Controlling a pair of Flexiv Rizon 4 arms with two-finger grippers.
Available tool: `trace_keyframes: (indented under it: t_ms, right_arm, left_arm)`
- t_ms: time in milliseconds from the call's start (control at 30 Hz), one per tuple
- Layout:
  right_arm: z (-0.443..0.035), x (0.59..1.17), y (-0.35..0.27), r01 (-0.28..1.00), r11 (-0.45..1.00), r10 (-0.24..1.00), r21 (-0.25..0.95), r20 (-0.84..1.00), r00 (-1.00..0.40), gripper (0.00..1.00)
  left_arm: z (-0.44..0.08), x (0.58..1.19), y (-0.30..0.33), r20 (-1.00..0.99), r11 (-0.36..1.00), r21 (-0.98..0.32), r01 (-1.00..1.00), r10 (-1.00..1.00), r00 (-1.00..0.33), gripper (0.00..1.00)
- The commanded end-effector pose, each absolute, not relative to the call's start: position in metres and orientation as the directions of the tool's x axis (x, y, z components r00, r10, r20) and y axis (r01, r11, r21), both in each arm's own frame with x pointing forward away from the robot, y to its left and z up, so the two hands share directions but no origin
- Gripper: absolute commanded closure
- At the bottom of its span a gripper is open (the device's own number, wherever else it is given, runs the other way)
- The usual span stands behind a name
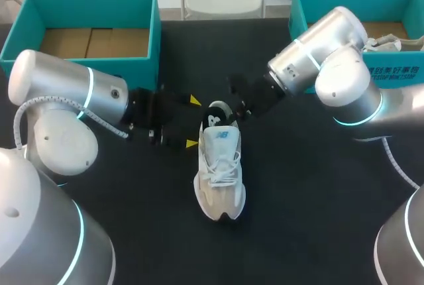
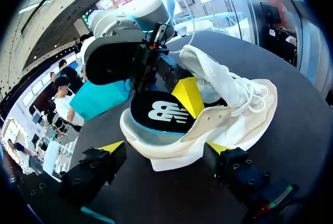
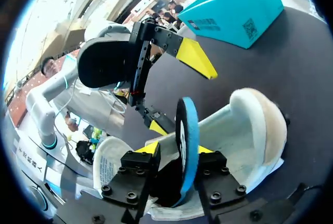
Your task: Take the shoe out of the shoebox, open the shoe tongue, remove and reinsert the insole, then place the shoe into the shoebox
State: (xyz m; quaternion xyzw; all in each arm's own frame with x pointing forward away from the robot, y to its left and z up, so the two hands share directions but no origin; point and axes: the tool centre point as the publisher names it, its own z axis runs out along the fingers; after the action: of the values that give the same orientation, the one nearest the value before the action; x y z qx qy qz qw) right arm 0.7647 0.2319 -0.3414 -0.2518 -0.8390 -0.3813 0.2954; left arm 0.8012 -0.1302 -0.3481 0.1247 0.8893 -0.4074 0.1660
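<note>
The shoe (image 1: 220, 166) lies sole down in the middle of the counter (image 1: 298, 219), toe toward the robot, well apart from the teal box (image 1: 86, 0) at the rear left. The right pincer (image 3: 177, 149) is letting go of the black insole (image 3: 186, 120) on edge, its lower end in the heel opening. The left pincer (image 1: 193, 122) stands wide just beside the heel, holding nothing.

The shoe (image 1: 219, 172) is white cloth, the insole (image 3: 185, 130) smooth, the table (image 1: 298, 232) matt.
</note>
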Motion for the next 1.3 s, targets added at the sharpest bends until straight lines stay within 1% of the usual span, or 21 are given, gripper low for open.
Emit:
trace_keyframes:
  t_ms: [33,267,333,400,500,667,800,867,933,1000,1033,1067,1100,1133,1167,1200,1300]
  right_arm:
    - [-0.337,0.769,0.235,0.645,0.581,0.204,0.495,0.679,-0.705,0.62]
    - [-0.317,0.778,0.237,0.620,0.577,0.214,0.531,0.635,-0.743,0.55]
    - [-0.307,0.780,0.238,0.609,0.588,0.218,0.532,0.620,-0.753,0.54]
    - [-0.297,0.781,0.238,0.594,0.579,0.218,0.558,0.596,-0.773,0.53]
    - [-0.283,0.789,0.236,0.579,0.582,0.243,0.571,0.557,-0.794,0.51]
    - [-0.258,0.803,0.226,0.568,0.555,0.296,0.608,0.494,-0.818,0.52]
    - [-0.235,0.803,0.224,0.566,0.542,0.326,0.621,0.465,-0.823,0.51]
    - [-0.228,0.800,0.223,0.589,0.534,0.335,0.607,0.487,-0.806,0.45]
    - [-0.220,0.794,0.223,0.617,0.538,0.357,0.574,0.508,-0.784,0.37]
    - [-0.213,0.789,0.223,0.655,0.543,0.403,0.526,0.521,-0.753,0.45]
    - [-0.211,0.787,0.222,0.672,0.537,0.428,0.510,0.522,-0.738,0.53]
    - [-0.208,0.785,0.222,0.686,0.543,0.462,0.484,0.509,-0.726,0.71]
    - [-0.206,0.783,0.223,0.707,0.533,0.493,0.464,0.509,-0.706,1.00]
    - [-0.204,0.782,0.224,0.726,0.518,0.529,0.452,0.498,-0.687,1.00]
    - [-0.204,0.780,0.225,0.761,0.511,0.582,0.400,0.490,-0.649,1.00]
    - [-0.203,0.778,0.226,0.771,0.507,0.611,0.385,0.471,-0.637,1.00]
    - [-0.203,0.778,0.226,0.771,0.507,0.611,0.385,0.471,-0.637,1.00]
  left_arm:
    - [-0.348,0.801,-0.131,-0.397,0.639,-0.681,0.357,0.087,-0.914,0.00]
    - [-0.348,0.801,-0.131,-0.397,0.639,-0.681,0.357,0.087,-0.914,0.00]
    - [-0.348,0.801,-0.131,-0.397,0.639,-0.681,0.357,0.087,-0.914,0.00]
    - [-0.348,0.801,-0.131,-0.397,0.639,-0.681,0.357,0.087,-0.914,0.00]
    - [-0.348,0.801,-0.131,-0.397,0.639,-0.681,0.357,0.087,-0.914,0.00]
    - [-0.348,0.801,-0.131,-0.397,0.639,-0.681,0.357,0.087,-0.914,0.00]
    - [-0.348,0.801,-0.131,-0.397,0.639,-0.681,0.357,0.087,-0.914,0.00]
    - [-0.348,0.801,-0.131,-0.397,0.639,-0.681,0.357,0.087,-0.914,0.00]
    - [-0.348,0.801,-0.131,-0.397,0.639,-0.681,0.357,0.087,-0.914,0.00]
    - [-0.348,0.801,-0.131,-0.397,0.639,-0.681,0.357,0.087,-0.914,0.00]
    - [-0.348,0.801,-0.131,-0.397,0.639,-0.681,0.357,0.087,-0.914,0.00]
    - [-0.348,0.801,-0.131,-0.397,0.639,-0.681,0.357,0.087,-0.914,0.00]
    - [-0.348,0.801,-0.131,-0.397,0.639,-0.681,0.357,0.087,-0.914,0.00]
    - [-0.348,0.801,-0.131,-0.397,0.639,-0.681,0.357,0.087,-0.914,0.00]
    - [-0.348,0.801,-0.131,-0.397,0.639,-0.681,0.357,0.087,-0.914,0.00]
    - [-0.348,0.801,-0.131,-0.397,0.639,-0.681,0.357,0.087,-0.914,0.00]
    - [-0.348,0.801,-0.131,-0.397,0.639,-0.681,0.357,0.087,-0.914,0.00]
